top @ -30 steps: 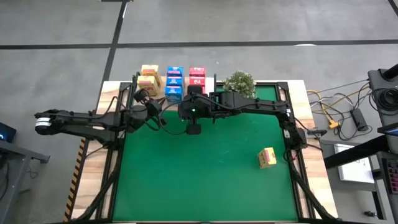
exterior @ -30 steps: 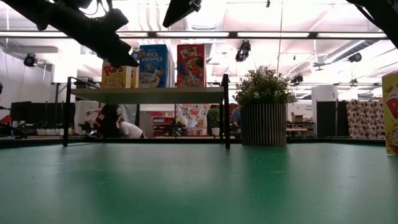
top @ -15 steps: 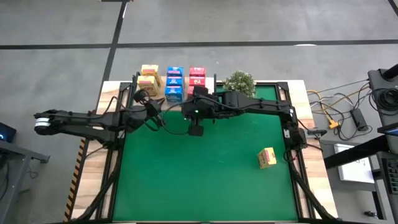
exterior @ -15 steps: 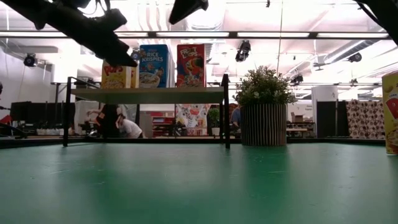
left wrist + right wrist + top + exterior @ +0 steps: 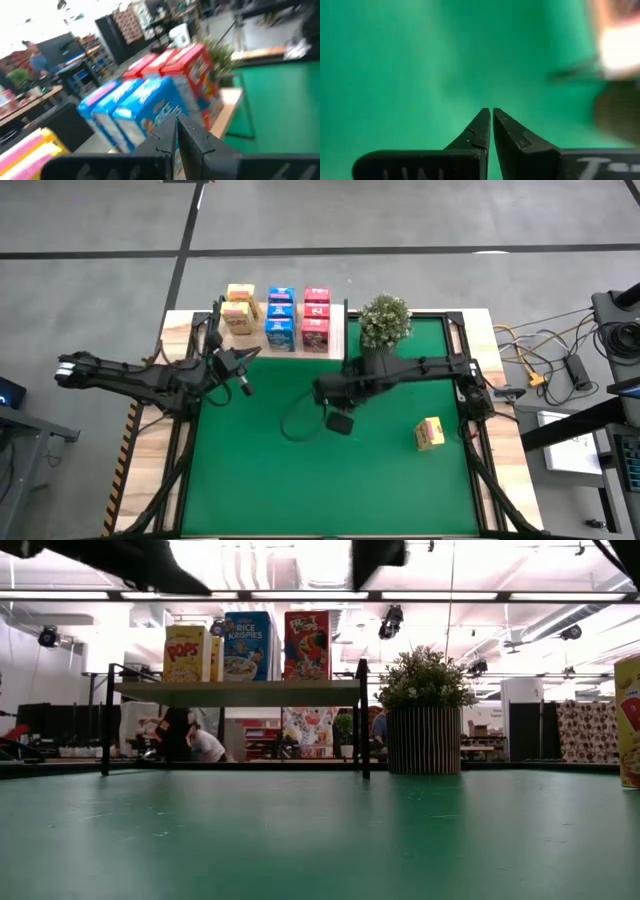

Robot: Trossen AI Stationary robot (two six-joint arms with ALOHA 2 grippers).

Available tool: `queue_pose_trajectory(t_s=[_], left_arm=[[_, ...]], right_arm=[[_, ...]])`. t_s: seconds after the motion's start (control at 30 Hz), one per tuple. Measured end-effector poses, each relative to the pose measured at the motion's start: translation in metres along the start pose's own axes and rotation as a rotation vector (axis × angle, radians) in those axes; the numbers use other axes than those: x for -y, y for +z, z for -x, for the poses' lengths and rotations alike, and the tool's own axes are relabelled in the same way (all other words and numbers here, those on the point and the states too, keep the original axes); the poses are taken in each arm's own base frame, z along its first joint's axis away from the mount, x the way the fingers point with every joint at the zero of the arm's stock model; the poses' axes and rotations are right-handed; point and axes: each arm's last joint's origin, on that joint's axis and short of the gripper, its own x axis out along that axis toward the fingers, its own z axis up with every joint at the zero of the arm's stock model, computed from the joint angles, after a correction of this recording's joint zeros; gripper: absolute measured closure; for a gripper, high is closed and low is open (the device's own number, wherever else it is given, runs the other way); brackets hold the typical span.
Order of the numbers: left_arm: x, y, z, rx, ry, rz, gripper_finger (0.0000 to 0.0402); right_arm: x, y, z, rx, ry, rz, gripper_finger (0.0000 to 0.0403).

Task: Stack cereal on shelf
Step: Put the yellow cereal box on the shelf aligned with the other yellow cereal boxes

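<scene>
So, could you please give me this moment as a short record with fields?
shelf: at the mat's far edge, beside the potted plant
cereal on shelf: yellow boxes, blue boxes, red boxes
loose cereal: one yellow box on the green mat, right side
left gripper: shut, empty, near the shelf
right gripper: shut, empty, above mid-mat

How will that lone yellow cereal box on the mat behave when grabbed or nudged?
The yellow cereal box looks like thin printed cardboard, so probably light and easy to dent under a hard pinch. It seems to stand upright alone on the green mat, tall for its footprint in the low view, so a sideways nudge would likely tip it.
</scene>
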Motion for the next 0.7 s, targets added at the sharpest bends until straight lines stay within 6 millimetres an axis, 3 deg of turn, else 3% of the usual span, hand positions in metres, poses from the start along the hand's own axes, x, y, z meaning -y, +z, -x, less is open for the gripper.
queue_pose_trajectory(t_s=[0.23,0.43,0.7], left_arm=[[0.001,0.009,0.016,0.082,-0.075,0.034,0.0402],[0.002,0.01,0.019,0.095,-0.088,0.042,0.0402],[0.002,0.01,0.019,0.096,-0.086,0.016,0.0402]], right_arm=[[-0.032,-0.039,-0.019,-0.247,0.073,-0.105,0.039],[-0.013,-0.066,-0.029,-0.356,0.003,-0.224,0.0391],[0.025,-0.131,-0.02,-0.464,-0.085,-0.545,0.0391]])
